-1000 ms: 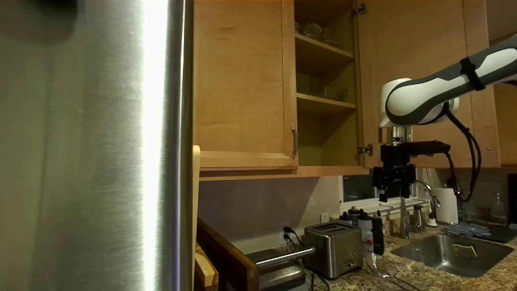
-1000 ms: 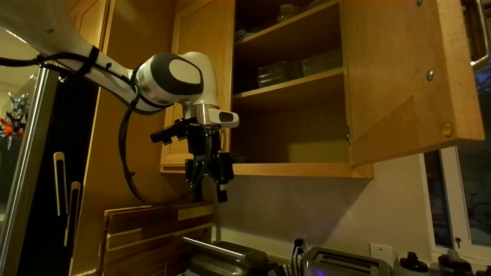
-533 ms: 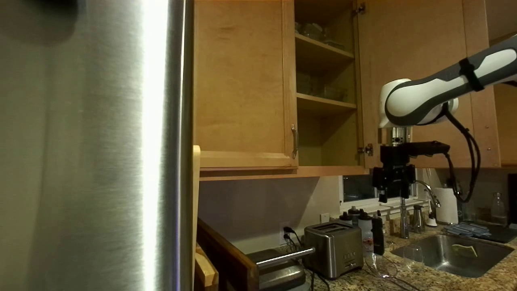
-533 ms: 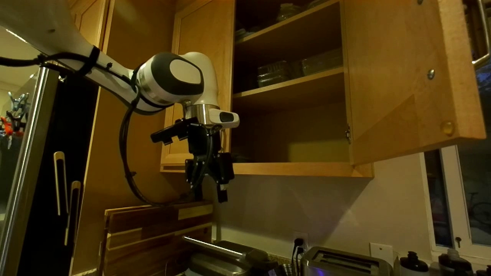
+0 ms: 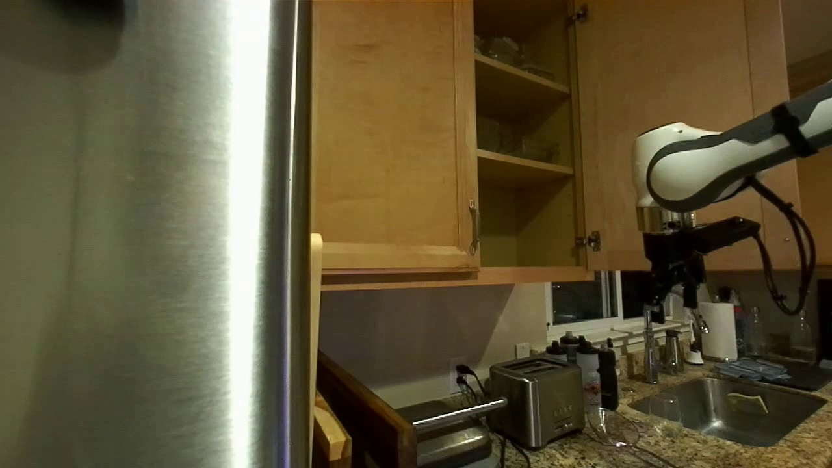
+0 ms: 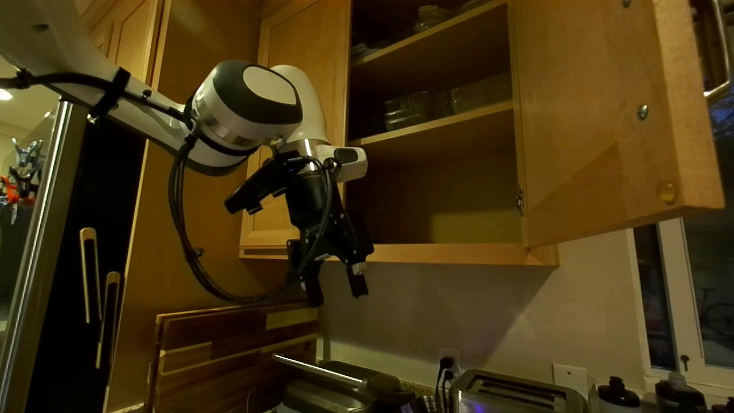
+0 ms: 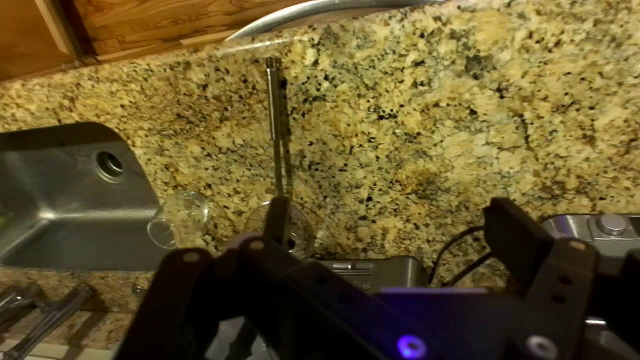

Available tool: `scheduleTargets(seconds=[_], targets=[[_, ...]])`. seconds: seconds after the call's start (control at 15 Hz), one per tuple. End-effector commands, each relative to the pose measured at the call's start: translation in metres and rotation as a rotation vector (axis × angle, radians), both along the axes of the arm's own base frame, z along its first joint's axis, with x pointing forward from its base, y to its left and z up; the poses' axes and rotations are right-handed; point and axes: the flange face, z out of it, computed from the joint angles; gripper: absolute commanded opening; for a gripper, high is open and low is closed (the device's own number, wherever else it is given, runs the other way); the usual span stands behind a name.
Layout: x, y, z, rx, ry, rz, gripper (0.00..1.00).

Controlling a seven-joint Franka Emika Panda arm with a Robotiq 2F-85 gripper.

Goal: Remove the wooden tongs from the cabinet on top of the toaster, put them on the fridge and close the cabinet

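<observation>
In an exterior view, two pairs of pale wooden tongs (image 6: 85, 269) hang upright against the dark side of the fridge (image 6: 109, 189). In both exterior views the honey-coloured cabinet (image 6: 447, 253) has one door (image 6: 608, 132) swung wide open: glassware (image 6: 430, 17) sits on the upper shelf (image 6: 436, 33), clear boxes (image 6: 407, 110) on the one below. My tool (image 6: 336, 292), slightly tilted, points down over the speckled stone surface (image 7: 450, 125), its fingers (image 7: 515, 235) spread well apart. Under the cabinet, the brushed-steel toaster (image 5: 536, 403) stands near several capped bottles (image 5: 588, 370); what is in the bottles I cannot tell. Farther along, the steel sink (image 5: 790, 409) holds a yellow-green sponge (image 5: 746, 403), and a clear drinking glass (image 7: 182, 217) sits just beside its corner.
</observation>
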Motion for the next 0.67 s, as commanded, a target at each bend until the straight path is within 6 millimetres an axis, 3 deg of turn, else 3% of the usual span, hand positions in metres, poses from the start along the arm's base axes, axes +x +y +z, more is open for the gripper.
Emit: scheduleTargets(seconds=[0.0, 0.4, 0.47, 0.6], targets=[[-0.034, -0.019, -0.003, -0.054, -0.021, -0.025, 1.0], [-0.074, -0.058, -0.015, -0.117, -0.039, 0.004, 1.0], [-0.057, -0.054, -0.009, -0.09, -0.016, -0.016, 1.0], [-0.065, -0.06, -0.012, -0.087, -0.021, -0.019, 1.0]])
